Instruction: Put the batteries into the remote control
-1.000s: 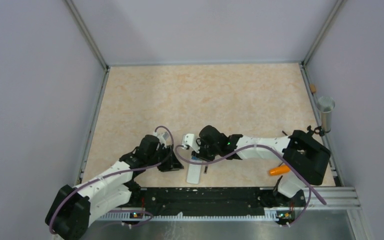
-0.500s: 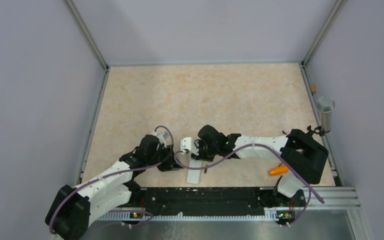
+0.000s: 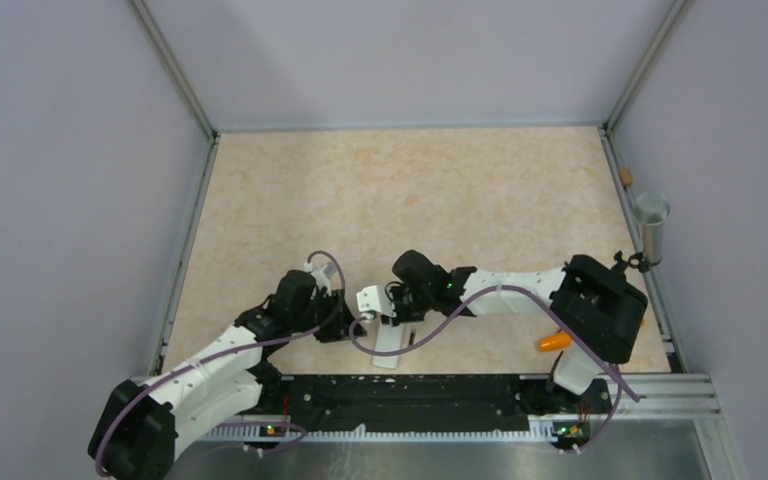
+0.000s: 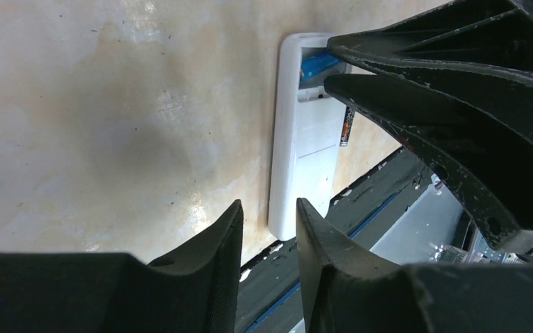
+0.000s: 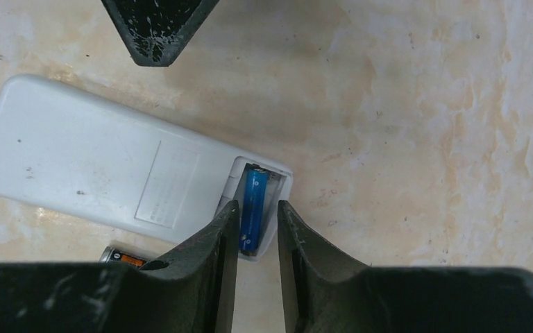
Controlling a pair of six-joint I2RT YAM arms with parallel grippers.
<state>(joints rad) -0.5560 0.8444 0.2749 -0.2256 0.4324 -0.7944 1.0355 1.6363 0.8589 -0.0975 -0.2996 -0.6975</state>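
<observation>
1. Right pincer (image 5: 257,206) is brought nearer and slightly left over the last second, and is now set over the far end of the remote control (image 5: 97,166). Its fingers are slightly apart just over the blue battery (image 5: 255,187).
2. The blue battery is seen lying along the open compartment at that far end. The first cell is therefore judged to be going in, though full seating cannot be told.
3. The remote control is kept back-up at the near middle of the bench (image 5: 423,104), hardly shifted.
4. The dark battery (image 5: 121,257) is left on the bench just right of the remote control, yet to be loaded.
5. The left pincer (image 4: 267,205) is held slightly apart and empty, just left of the remote control, as before.
</observation>
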